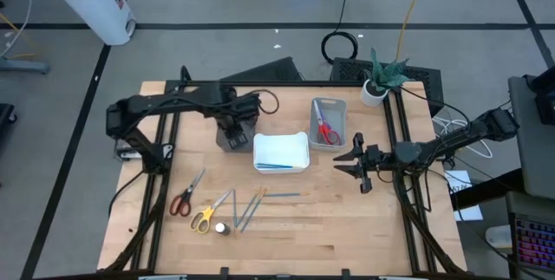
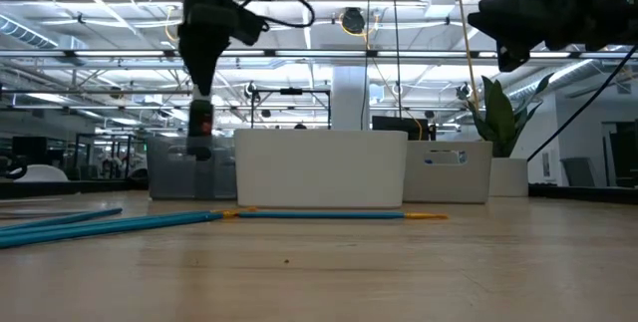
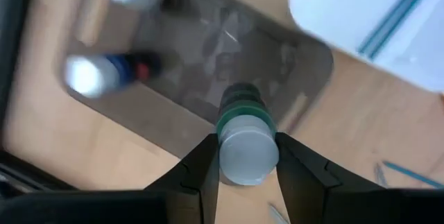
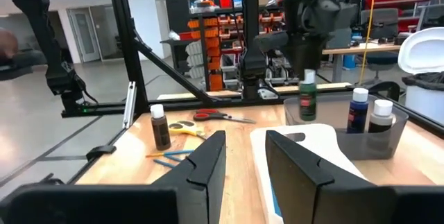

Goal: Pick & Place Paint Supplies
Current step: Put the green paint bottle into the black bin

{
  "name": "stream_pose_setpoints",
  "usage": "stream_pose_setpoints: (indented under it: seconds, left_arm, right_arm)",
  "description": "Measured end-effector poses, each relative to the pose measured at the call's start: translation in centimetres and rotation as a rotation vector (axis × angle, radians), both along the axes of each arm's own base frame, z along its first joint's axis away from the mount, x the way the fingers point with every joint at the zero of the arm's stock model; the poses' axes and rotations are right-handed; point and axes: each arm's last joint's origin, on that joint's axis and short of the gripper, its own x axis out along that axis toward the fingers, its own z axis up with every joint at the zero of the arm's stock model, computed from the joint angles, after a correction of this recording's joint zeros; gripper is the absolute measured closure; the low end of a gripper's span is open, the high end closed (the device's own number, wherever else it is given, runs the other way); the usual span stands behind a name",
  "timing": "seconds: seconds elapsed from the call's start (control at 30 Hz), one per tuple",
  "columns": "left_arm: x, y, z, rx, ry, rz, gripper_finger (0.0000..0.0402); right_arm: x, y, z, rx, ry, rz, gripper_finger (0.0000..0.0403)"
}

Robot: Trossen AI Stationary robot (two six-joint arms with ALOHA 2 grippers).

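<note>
A green-banded paint bottle (image 3: pixel 244 137) with a white cap is being pinched between the fingers of the left hand (image 3: pixel 244 175), which is being held above the grey tray (image 3: pixel 208 57) just beside the white tray (image 1: pixel 281 152). Two more bottles are standing in that grey tray, a blue-labelled bottle (image 3: pixel 104 73) among them. The right hand (image 1: pixel 354 164) is being held spread and empty, in the air on the other side of the white tray. A second grey tray (image 1: pixel 329 122), behind the white tray, is being occupied by red-handled scissors (image 1: pixel 326 126). In front of the white tray, red scissors (image 1: pixel 185 197), yellow scissors (image 1: pixel 208 213), a lone bottle (image 1: pixel 222 227) and thin brushes (image 1: pixel 251 206) are lying on the table (image 1: pixel 347 228).
</note>
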Motion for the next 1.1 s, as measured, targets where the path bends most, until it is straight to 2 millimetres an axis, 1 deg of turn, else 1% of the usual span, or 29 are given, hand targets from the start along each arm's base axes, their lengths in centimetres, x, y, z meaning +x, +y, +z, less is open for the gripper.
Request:
stream_pose_setpoints:
  seconds: [0.2, 0.37, 0.6, 0.83, 0.9, 1.1]
  left_arm:
    - [-2.3, -0.5, -2.0, -0.019, -0.017, 0.048, 0.0281]
    - [-3.5, -0.2, -3.4, -0.024, -0.019, 0.092, 0.0281]
    - [-3.7, 0.2, -5.6, -0.076, -0.046, 0.104, 0.0281]
    - [-3.9, 0.4, -5.8, -0.07, -0.038, 0.11, 0.0281]
    - [-3.9, 0.4, -5.8, -0.069, -0.037, 0.11, 0.0264]
    - [-3.9, 0.4, -5.8, -0.068, -0.034, 0.105, 0.0167]
  right_arm:
    - [0.0, 0.0, -0.1, -0.008, 0.005, -0.001, 0.031]
    - [0.0, 0.0, -0.1, -0.008, 0.005, -0.001, 0.031]
    - [0.0, 0.0, 0.0, -0.001, 0.004, -0.001, 0.031]
    - [0.0, 0.0, 0.0, -0.001, 0.004, -0.002, 0.031]
    - [0.0, 0.0, 0.0, -0.001, 0.004, -0.002, 0.031]
    - [0.0, 0.0, 0.0, -0.001, 0.005, -0.002, 0.031]
